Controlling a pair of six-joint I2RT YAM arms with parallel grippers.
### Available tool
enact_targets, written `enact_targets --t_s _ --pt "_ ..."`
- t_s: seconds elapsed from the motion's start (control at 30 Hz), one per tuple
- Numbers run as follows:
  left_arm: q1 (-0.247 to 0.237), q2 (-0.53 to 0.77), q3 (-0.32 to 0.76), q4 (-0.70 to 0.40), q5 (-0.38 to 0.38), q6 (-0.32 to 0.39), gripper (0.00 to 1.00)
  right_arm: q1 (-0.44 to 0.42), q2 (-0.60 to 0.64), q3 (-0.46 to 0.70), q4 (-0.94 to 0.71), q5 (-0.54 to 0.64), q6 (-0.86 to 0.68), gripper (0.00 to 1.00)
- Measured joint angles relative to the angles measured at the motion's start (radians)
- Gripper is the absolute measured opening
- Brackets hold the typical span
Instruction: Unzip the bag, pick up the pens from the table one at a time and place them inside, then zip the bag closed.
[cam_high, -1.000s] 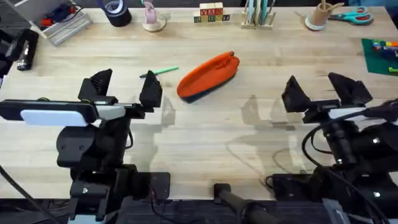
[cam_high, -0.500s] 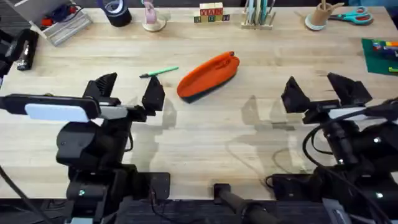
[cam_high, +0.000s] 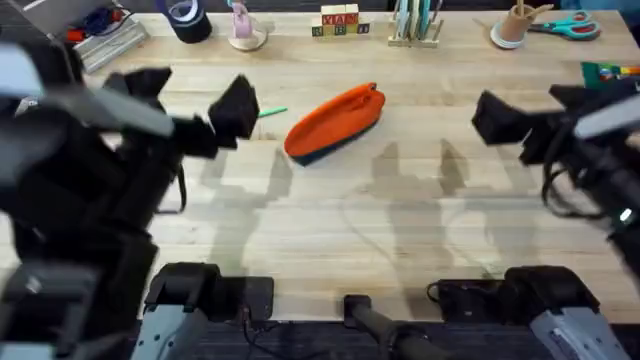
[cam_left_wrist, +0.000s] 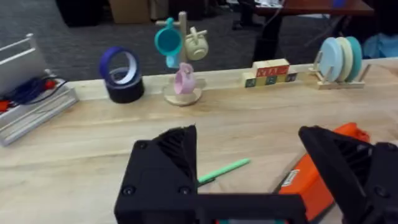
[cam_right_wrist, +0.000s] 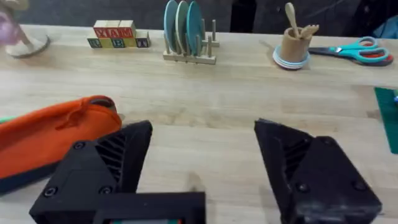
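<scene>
The orange bag (cam_high: 335, 120) lies slanted on the table (cam_high: 330, 230) near its middle, with the zipper along its top. Just left of it lies the green pen (cam_high: 272, 112), its left end hidden behind a finger of my left gripper. My left gripper (cam_high: 190, 98) hovers open above the table, left of the pen. In the left wrist view the pen (cam_left_wrist: 224, 169) and the bag (cam_left_wrist: 298, 185) lie beyond the open left gripper (cam_left_wrist: 255, 180). My right gripper (cam_high: 540, 108) is open, well right of the bag. The right wrist view has the bag (cam_right_wrist: 50, 134) off to one side of the right gripper (cam_right_wrist: 202, 168).
Along the far edge stand a tape roll (cam_high: 188, 18), a mug tree (cam_high: 243, 30), lettered blocks (cam_high: 340, 20), a plate rack (cam_high: 415, 22), a utensil cup (cam_high: 513, 25) and teal scissors (cam_high: 570, 25). A dark green mat (cam_high: 612, 85) lies at the right edge.
Both arms have risen and swung away from their bases, so they look larger and blurred. The left gripper moved up. Bag and pen have not moved.
</scene>
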Motion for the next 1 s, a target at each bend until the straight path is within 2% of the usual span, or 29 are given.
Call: enact_targets --t_s 0.27,0.5,0.73,0.87,1.0 --pt "0.0 0.348 0.276 -0.109 0.184 0.065 0.993 0.0 0.373 0.335 -0.152 -0.051 -0.001 0.996" --pt "0.0 0.54 0.468 -0.279 0.362 0.195 0.993 0.0 0.55 0.542 -0.271 -0.13 -0.028 0.996" --pt "0.0 0.571 0.541 -0.462 0.491 0.375 0.992 0.0 0.567 0.57 -0.283 -0.153 -0.039 0.997" --pt "0.0 0.572 0.541 -0.575 0.515 0.518 0.993 0.0 0.567 0.57 -0.284 -0.155 -0.042 0.997" --pt "0.0 0.572 0.541 -0.634 0.521 0.661 0.993 0.0 0.567 0.57 -0.284 -0.155 -0.042 0.997"
